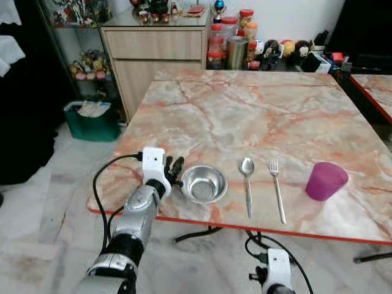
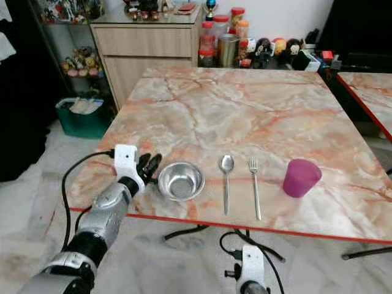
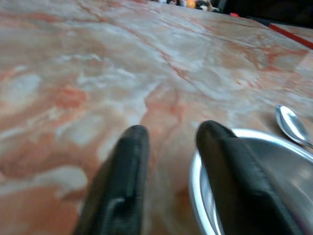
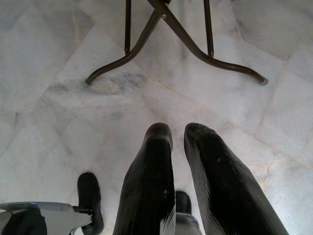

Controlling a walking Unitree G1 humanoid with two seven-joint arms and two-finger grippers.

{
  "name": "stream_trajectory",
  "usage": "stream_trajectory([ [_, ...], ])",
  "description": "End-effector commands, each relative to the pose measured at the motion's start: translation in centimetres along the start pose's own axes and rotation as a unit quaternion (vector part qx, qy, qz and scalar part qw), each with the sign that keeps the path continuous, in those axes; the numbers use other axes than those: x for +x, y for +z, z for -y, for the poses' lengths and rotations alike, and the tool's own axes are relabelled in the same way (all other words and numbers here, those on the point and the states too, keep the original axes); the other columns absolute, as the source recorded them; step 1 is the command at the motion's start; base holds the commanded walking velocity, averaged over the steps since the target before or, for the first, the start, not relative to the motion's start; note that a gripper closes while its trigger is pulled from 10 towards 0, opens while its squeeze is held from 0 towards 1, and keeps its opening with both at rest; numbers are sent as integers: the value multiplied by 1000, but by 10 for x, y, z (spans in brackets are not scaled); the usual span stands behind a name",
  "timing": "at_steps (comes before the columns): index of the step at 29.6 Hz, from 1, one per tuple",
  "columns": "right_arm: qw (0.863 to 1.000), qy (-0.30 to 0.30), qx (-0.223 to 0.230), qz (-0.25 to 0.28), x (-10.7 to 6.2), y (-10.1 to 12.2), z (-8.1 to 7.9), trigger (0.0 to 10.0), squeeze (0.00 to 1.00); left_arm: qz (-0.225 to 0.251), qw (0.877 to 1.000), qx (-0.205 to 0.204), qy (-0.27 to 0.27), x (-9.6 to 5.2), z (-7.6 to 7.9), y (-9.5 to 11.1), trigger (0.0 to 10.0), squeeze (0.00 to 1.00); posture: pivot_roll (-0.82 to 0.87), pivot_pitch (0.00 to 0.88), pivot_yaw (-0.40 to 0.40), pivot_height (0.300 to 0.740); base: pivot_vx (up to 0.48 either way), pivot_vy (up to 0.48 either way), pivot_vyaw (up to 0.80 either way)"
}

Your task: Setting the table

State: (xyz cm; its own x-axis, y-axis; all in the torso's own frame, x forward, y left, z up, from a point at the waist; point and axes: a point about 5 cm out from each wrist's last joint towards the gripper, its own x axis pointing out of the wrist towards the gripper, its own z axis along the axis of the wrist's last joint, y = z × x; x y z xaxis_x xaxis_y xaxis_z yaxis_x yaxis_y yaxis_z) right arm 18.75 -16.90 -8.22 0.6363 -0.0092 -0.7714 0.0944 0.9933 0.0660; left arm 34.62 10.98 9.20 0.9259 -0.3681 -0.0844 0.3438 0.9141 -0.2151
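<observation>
Pink-veined marble tabletop (image 1: pixel 257 116) carries a round steel bowl (image 1: pixel 204 183), the left gripper (image 3: pixel 168 134) slightly parted, one finger over its rim, gripping nothing.

Looking down and forward from the head, both eyes sharing the whole bench (image 1: pixel 257 116). Skimming close over that bench from the left wrist; facing the floor (image 4: pixel 58 58) from the right.
</observation>
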Motion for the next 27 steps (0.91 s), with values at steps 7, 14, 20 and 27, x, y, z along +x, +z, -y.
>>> stream_trajectory([
  [7,1000,4,-1,-2,0,-1,-4,10000,0,-8,999,-26,-37,0,7,4,10000,1000,41,0,-1,740,0,0,0],
  [14,1000,4,-2,-3,0,-2,-3,10000,0,-12,997,-58,-41,1,9,8,10000,1000,42,0,0,740,0,0,0],
  [20,1000,5,-6,-3,0,-2,-4,10000,0,-30,997,-63,-43,3,11,7,10000,1000,43,0,-2,740,0,0,0],
  [27,1000,7,-8,-1,0,-1,-5,10000,0,-49,997,-60,-13,6,9,5,10000,0,40,0,-1,740,0,0,0],
])
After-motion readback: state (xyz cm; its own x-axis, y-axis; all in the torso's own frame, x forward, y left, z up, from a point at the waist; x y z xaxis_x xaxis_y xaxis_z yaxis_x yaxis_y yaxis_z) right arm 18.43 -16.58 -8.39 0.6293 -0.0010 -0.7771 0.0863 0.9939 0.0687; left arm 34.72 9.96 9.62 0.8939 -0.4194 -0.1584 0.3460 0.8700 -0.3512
